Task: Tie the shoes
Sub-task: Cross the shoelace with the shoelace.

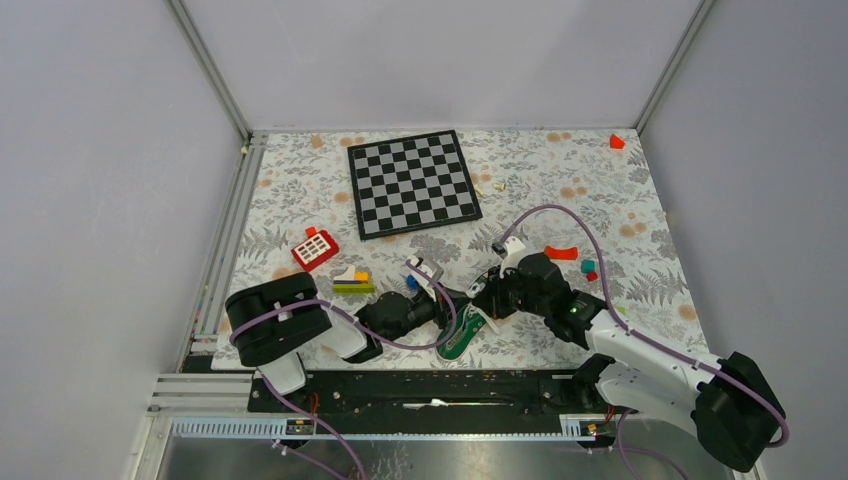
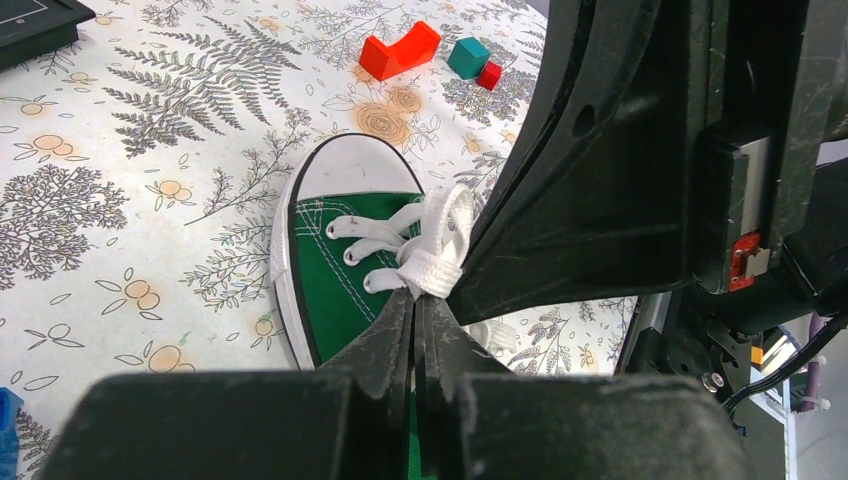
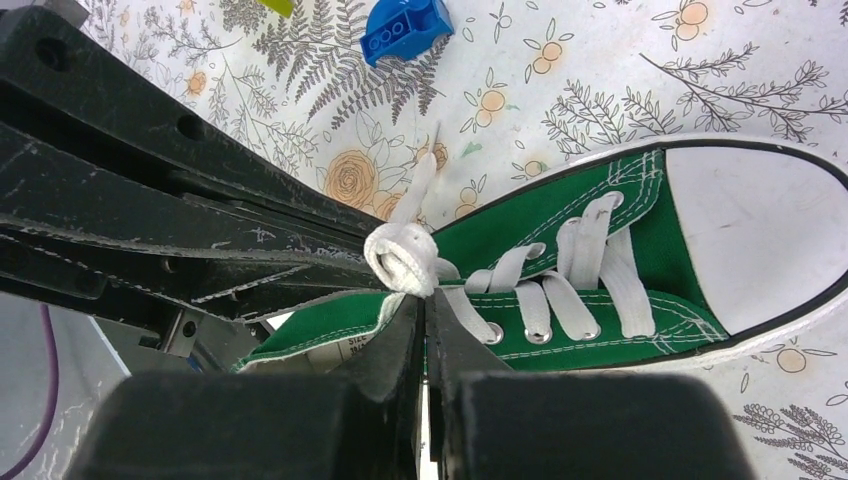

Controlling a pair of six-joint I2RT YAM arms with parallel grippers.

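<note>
Both sets of jaws are sitting pinched fully shut, the left gripper (image 2: 415,312) and the right gripper (image 3: 424,312) each nosing into the bunched white laces (image 3: 400,258) right at their tips, though I'm not managing to tell if either is actually trapping any lace. The green sneaker (image 3: 600,260) is lying just under and ahead of both jaws, toe pointing away from the left ones. I'm guessing a pull-apart with nothing pinched is leaving the bundle slack, while a hard yank is dragging the light shoe along or knocking the crowded grippers together.
</note>
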